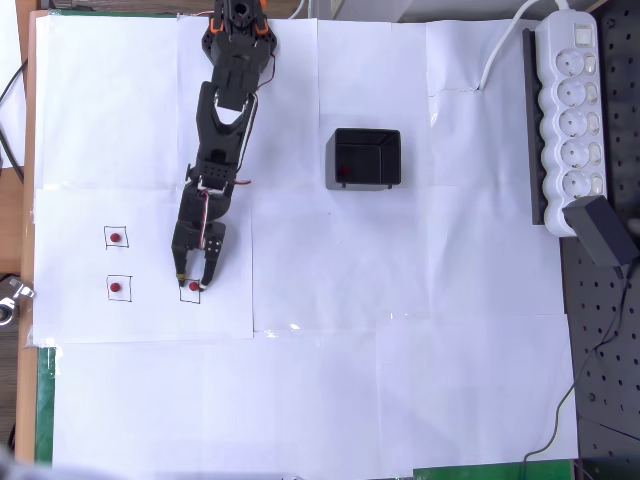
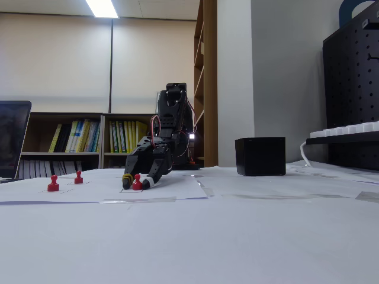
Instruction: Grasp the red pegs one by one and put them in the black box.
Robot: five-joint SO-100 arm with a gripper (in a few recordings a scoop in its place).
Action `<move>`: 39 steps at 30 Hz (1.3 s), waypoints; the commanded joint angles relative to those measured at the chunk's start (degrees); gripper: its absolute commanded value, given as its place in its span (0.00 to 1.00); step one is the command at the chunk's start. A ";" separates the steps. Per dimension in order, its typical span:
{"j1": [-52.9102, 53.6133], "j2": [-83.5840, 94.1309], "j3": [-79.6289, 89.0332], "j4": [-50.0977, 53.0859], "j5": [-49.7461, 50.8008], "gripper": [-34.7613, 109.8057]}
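Pegs come first, taking the black box [image 1: 366,159] as the landmark. In the overhead view two red pegs sit far to the left of the box and lower in the picture, each inside a small pencilled square on the white paper [image 1: 300,400]: the upper red peg [image 1: 117,238] and, directly below it, the lower red peg [image 1: 115,287]. In the fixed view both stand upright well to the left of the box, one at [image 2: 53,184] and the other at [image 2: 78,177]; which is which I cannot tell.

Nearer the box, though still clearly to its left and lower in the overhead view, a third red peg [image 1: 193,287] stands in its own drawn square. The gripper [image 1: 193,280] is down around it, with one finger on each side and the jaws spread apart; the fixed view shows the gripper [image 2: 135,184] low on the paper with the same peg [image 2: 137,183] between the fingertips. Whether the fingers already touch the peg cannot be told.

Black arm [image 1: 225,130] links reach from the top edge of the overhead view, to the upper left of the box, down to the gripper.

Inside the box, a fourth red peg [image 1: 345,171] shows faintly near its left wall. To the right of the box lies a white power strip [image 1: 570,110].
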 commanded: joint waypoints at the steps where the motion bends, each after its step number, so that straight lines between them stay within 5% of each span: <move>1: 0.62 -0.44 3.52 -0.88 0.00 0.31; 13: 0.35 -2.46 3.96 7.38 0.53 0.24; 16: -0.44 -10.72 8.70 34.28 1.41 0.24; 20: -5.10 -22.41 23.38 83.23 1.67 0.24; 27: -23.38 -27.60 50.98 130.78 -13.18 0.24; 39: -56.60 -36.91 45.62 129.11 -25.93 0.24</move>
